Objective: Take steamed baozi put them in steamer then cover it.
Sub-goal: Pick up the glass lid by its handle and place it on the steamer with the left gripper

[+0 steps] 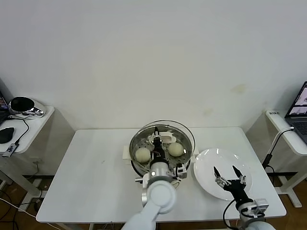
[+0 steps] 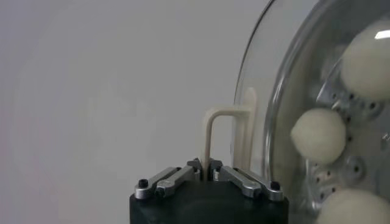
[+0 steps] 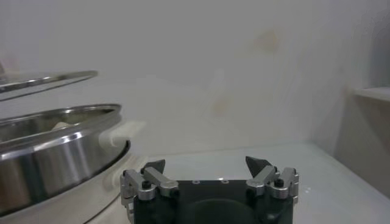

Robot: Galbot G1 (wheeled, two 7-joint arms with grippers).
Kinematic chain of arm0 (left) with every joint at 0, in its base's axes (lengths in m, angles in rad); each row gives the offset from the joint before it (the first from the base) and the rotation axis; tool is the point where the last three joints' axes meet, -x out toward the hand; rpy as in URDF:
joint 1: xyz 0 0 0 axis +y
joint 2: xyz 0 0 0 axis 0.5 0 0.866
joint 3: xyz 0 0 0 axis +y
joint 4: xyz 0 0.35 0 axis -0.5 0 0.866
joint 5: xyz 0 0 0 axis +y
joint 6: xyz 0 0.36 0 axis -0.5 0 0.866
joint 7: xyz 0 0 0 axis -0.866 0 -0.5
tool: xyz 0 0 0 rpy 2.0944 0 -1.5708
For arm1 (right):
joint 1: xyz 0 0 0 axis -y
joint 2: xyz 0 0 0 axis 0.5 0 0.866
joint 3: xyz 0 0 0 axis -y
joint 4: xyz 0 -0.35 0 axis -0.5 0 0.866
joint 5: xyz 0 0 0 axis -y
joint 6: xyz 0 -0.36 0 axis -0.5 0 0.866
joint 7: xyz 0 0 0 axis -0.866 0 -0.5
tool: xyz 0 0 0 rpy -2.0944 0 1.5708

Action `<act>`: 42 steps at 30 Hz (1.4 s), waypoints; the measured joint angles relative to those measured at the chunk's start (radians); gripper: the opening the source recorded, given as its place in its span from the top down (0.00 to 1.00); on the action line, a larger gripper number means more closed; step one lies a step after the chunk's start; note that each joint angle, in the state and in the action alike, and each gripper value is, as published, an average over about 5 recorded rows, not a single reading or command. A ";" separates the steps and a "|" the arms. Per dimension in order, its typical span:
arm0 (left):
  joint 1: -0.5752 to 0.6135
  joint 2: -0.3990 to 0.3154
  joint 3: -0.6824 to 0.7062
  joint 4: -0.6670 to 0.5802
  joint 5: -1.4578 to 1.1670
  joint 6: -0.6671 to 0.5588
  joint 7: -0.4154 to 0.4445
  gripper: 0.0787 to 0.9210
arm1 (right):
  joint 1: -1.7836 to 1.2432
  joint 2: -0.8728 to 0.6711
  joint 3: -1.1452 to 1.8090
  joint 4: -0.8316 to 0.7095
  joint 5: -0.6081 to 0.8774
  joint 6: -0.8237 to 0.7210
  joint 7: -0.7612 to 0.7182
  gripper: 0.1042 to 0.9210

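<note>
The steamer (image 1: 135,146) stands at the table's middle; it also shows in the right wrist view (image 3: 55,146). Two baozi (image 1: 143,154) (image 1: 175,149) show on its perforated tray; three baozi (image 2: 318,135) show through the glass in the left wrist view. My left gripper (image 1: 158,143) (image 2: 204,164) is shut on the cream handle (image 2: 213,122) of the glass cover (image 1: 165,123) (image 2: 268,91). It holds the cover over the pot, its rim (image 3: 49,79) a little above the pot's rim. My right gripper (image 1: 225,173) (image 3: 207,163) is open and empty above the white plate (image 1: 206,165).
The white plate lies right of the steamer and holds nothing. A side table (image 1: 33,129) with a mouse (image 1: 5,134) and a dark round object stands at the left. A laptop (image 1: 300,112) and a cable with a black plug (image 1: 273,143) are at the right.
</note>
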 measured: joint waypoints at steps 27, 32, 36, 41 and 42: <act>-0.030 -0.011 -0.007 0.104 0.012 0.000 -0.008 0.93 | -0.005 -0.007 -0.004 -0.005 -0.003 0.007 -0.007 0.12; -0.022 -0.013 -0.009 0.103 0.013 0.000 -0.004 0.93 | -0.006 -0.006 -0.004 -0.007 -0.005 0.010 -0.008 0.12; -0.018 -0.013 -0.013 0.104 0.016 0.000 -0.006 0.93 | -0.006 -0.005 -0.005 -0.008 -0.007 0.012 -0.008 0.12; -0.020 -0.013 -0.014 0.110 0.016 0.000 -0.011 0.93 | -0.006 -0.004 -0.006 -0.008 -0.008 0.012 -0.008 0.12; -0.021 -0.013 -0.013 0.111 0.016 0.000 -0.012 0.93 | -0.006 -0.004 -0.006 -0.008 -0.008 0.013 -0.008 0.12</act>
